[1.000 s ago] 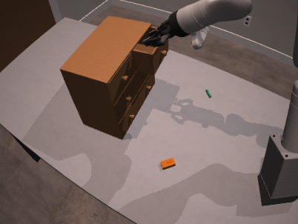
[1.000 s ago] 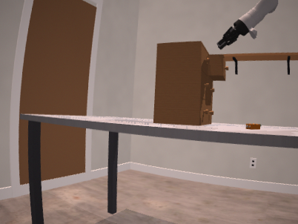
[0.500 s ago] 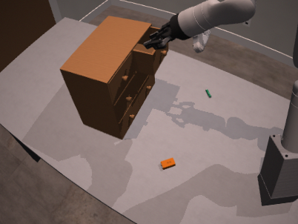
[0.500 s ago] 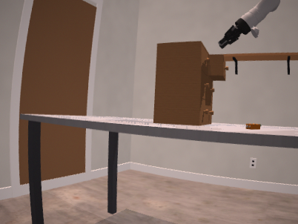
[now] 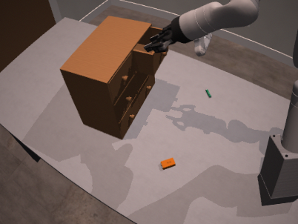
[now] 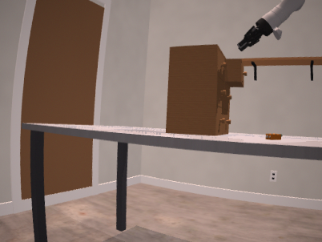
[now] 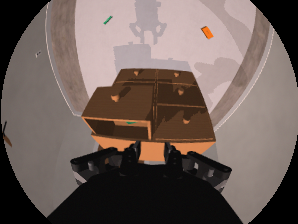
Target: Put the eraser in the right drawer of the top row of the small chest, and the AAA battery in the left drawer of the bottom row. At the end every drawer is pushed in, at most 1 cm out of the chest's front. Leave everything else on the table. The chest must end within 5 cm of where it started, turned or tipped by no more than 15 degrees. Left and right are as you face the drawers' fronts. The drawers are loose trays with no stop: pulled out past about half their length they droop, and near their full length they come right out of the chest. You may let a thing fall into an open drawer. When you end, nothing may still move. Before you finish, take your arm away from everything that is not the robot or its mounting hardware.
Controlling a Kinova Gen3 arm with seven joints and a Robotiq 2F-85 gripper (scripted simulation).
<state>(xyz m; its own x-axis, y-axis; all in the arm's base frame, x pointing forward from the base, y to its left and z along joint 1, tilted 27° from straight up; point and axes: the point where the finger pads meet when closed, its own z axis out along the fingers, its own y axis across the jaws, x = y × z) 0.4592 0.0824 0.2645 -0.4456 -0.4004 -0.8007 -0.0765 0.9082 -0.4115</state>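
1. Fingers (image 5: pixel 151 47) (image 6: pixel 241 46) have air under them, above the open drawer (image 5: pixel 144 59) (image 6: pixel 235 73) (image 7: pixel 117 103).
2. That drawer juts out, so it'd block a straight drop down the front on that side.
3. Chest (image 5: pixel 100 48) (image 6: pixel 192 88) (image 7: pixel 185 132) walls off anything going backward lower down.
4. Knobs (image 5: pixel 124 78) (image 6: pixel 244 74) (image 7: pixel 186 121) poke out too.

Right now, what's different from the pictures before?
The pincer moved a little toward the orange block's side. It grabbed nothing and dropped nothing. The chest, pulled-out drawer and orange block stayed put.
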